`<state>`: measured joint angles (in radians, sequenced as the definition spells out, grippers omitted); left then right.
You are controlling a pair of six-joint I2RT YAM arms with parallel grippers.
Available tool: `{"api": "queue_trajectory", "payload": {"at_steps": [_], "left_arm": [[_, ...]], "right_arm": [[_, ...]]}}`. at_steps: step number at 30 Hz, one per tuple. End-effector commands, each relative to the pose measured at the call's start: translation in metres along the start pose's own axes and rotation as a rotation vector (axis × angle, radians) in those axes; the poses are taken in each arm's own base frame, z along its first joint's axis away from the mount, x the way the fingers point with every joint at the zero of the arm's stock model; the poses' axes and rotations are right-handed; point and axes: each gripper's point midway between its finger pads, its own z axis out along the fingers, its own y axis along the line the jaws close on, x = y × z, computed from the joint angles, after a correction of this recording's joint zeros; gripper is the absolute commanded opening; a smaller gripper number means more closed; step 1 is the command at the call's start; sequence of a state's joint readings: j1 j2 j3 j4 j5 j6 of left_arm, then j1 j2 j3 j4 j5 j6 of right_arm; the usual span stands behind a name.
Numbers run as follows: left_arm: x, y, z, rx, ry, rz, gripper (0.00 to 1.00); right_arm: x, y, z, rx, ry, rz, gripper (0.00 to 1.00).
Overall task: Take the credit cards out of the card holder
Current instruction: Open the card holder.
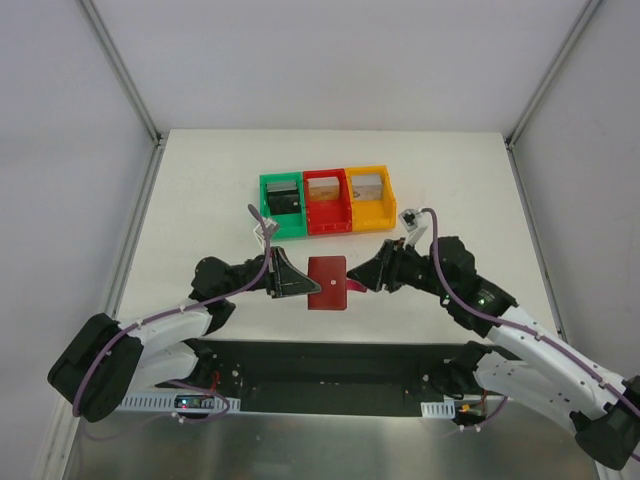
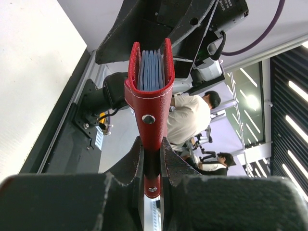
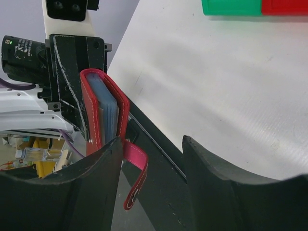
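My left gripper [image 2: 151, 161] is clenched on the card holder [image 2: 153, 108]. Both jaws press the flat faces of its lower end, with a metal stud showing in the slot between them. The holder stands clear of the white table [image 1: 200, 200], held in the air between my two arms and in front of the green bin [image 1: 282, 206], red bin [image 1: 327, 202] and orange bin [image 1: 368, 198].

My right gripper [image 3: 151, 144] is released, with its jaws standing well apart. It sits just beside the holder's free edge. The snap tab [image 3: 137, 168] hangs down into the gap between the jaws. One of the right fingers [image 3: 72, 192] overlaps the holder's lower corner in the right wrist view, but I cannot tell whether it makes contact.

The holder is dark red, leather-like material with pale stitching along its edges, folded into a narrow U. The credit cards [image 2: 151, 74] sit inside the fold as a stack of thin, pale blue-grey edges, flush between the two covers.
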<state>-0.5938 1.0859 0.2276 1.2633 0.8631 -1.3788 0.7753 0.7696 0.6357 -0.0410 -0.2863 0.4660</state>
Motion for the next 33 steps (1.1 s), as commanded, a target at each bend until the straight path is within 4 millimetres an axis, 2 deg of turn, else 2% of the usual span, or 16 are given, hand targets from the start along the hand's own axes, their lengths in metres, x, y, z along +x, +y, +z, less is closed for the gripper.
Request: {"api": "queue_trajectory", "payload": {"at_steps": [1, 8, 14, 19, 25, 29, 30, 33], "left_arm": [[-0.008, -0.060, -0.002, 0.214, -0.028, 0.243, 0.00], [-0.009, -0.062, -0.001, 0.219, -0.027, 0.248, 0.00], [-0.011, -0.068, 0.000, 0.232, -0.028, 0.257, 0.00], [-0.012, -0.067, 0.000, 0.232, -0.028, 0.253, 0.00], [-0.013, -0.063, 0.001, 0.226, -0.034, 0.243, 0.02], [-0.013, -0.058, 0.002, 0.216, -0.033, 0.232, 0.34], [-0.013, -0.056, 0.002, 0.211, -0.031, 0.226, 0.41], [-0.014, -0.055, 0.003, 0.210, -0.031, 0.226, 0.53]], "right_arm": [[-0.010, 0.016, 0.002, -0.078, -0.031, 0.003, 0.55], [-0.003, 0.027, 0.012, -0.153, 0.020, 0.042, 0.55], [0.002, 0.031, 0.018, -0.191, 0.046, 0.062, 0.48], [0.004, 0.040, 0.021, -0.248, 0.063, 0.086, 0.39], [0.003, 0.046, 0.019, -0.279, 0.064, 0.085, 0.19], [0.001, 0.048, 0.016, -0.284, 0.057, 0.077, 0.00], [0.003, 0.048, 0.016, -0.281, 0.063, 0.077, 0.01], [0.003, 0.047, 0.013, -0.269, 0.067, 0.065, 0.00]]}}
